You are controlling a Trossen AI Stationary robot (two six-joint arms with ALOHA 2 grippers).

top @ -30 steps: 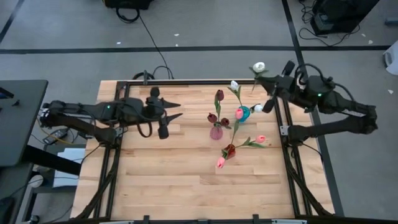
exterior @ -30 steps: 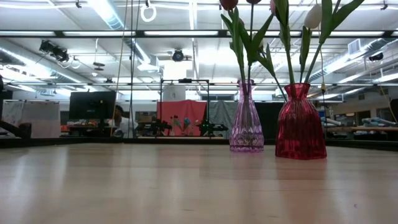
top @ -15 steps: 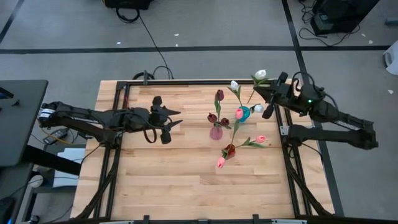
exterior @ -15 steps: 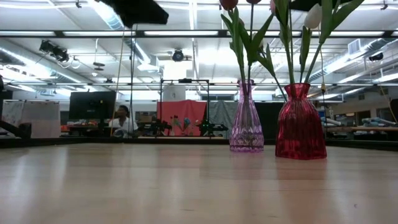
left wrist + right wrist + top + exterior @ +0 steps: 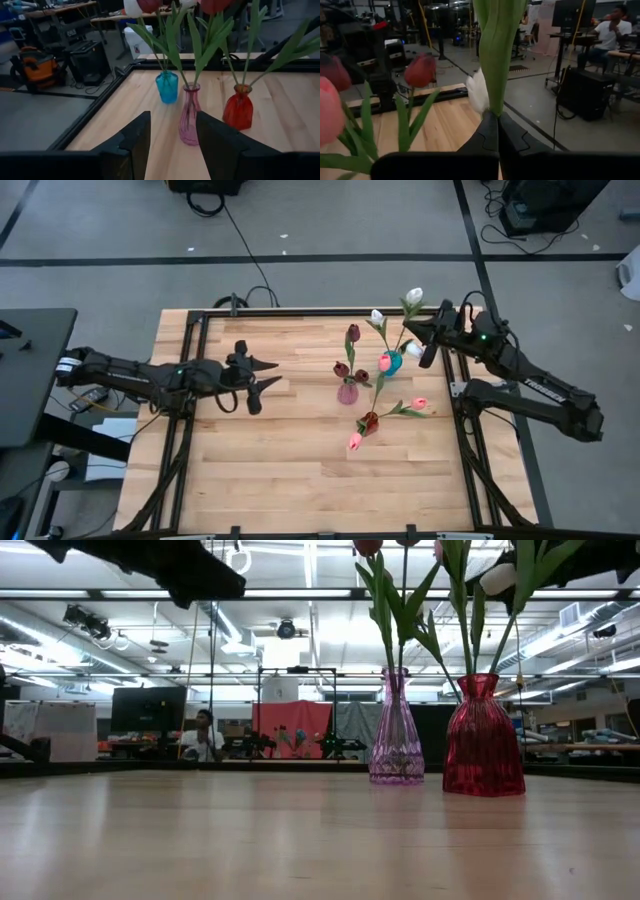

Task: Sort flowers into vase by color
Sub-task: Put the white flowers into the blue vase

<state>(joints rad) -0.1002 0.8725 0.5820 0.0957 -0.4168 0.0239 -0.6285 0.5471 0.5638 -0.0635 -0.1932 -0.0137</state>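
White tulip (image 5: 414, 296) clamped in right gripper (image 5: 421, 332) above blue vase (image 5: 391, 363).

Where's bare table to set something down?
Bare wood: the whole near strip of the table below the red vase, and the patch left of the purple vase under the left gripper. Crowded: the vases by the teal vase, where the right gripper holds a white tulip.

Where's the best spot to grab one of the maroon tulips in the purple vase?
On its thin stem, just above the purple vase neck, below the maroon heads. Probably come from the open left side, where the left tool waits; the red vase crowds the right.
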